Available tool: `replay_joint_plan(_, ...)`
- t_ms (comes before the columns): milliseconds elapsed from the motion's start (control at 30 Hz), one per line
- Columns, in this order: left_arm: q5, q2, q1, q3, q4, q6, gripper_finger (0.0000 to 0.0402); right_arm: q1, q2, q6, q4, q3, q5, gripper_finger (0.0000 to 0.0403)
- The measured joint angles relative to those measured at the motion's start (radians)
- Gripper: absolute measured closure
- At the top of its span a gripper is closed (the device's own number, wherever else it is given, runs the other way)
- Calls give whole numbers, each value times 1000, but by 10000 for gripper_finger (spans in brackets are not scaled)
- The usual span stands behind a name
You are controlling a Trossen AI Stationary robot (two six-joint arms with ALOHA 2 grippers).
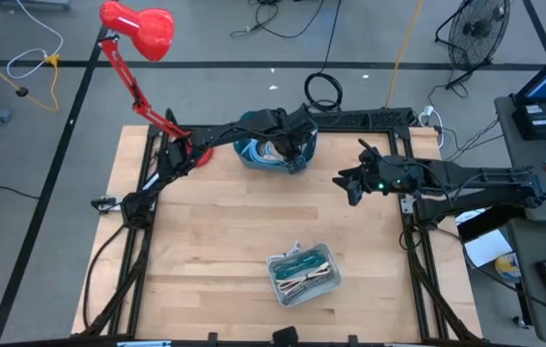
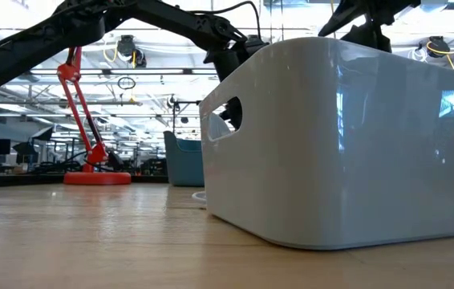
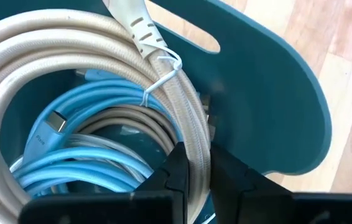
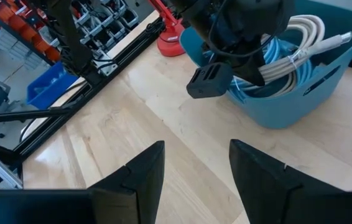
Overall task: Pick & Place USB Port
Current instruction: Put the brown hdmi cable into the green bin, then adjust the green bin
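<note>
left gripper [image 3: 194,177] opening around a beige braided cable [image 3: 89,43] inside the blue bin [image 3: 269,93]; right gripper [image 4: 194,168] waits nearby, fingers apart.

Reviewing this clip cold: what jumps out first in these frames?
The left gripper is down inside the blue bin at the table's far edge, opening around a beige braided cable coiled over light blue cables. The right gripper hangs open above bare table to that bin's right. A red desk lamp leans over the far left corner, and a white bin of cables sits near the front edge.
</note>
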Motion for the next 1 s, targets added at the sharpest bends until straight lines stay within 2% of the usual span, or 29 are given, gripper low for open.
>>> replay_joint_plan(67, 0, 0, 0, 0, 8, -6, 358, 0, 0, 0, 0, 0, 0, 232)
replay_joint_plan(267, 0, 0, -1, 0, 2, -3, 254, 0, 0, 1, 0, 0, -1, 232)
replay_joint_plan(433, -23, 0, -1, 0, -25, -1, 204, 0, 0, 2, 0, 0, -2, 232)
replay_joint_plan(567, -68, 0, -1, 12, -80, 19, 195, 0, 0, 2, 0, 0, -2, 232)
replay_joint_plan(767, -102, -1, 2, 119, -172, 49, 193, 0, 0, 0, 0, 0, -1, 232)
replay_joint_plan(900, -107, -63, 2, 113, -118, 34, 193, 0, 0, 0, 0, 0, -2, 232)
replay_joint_plan(1000, -74, -111, -1, 123, -95, 3, 193, 0, 0, 2, 0, 0, -2, 232)
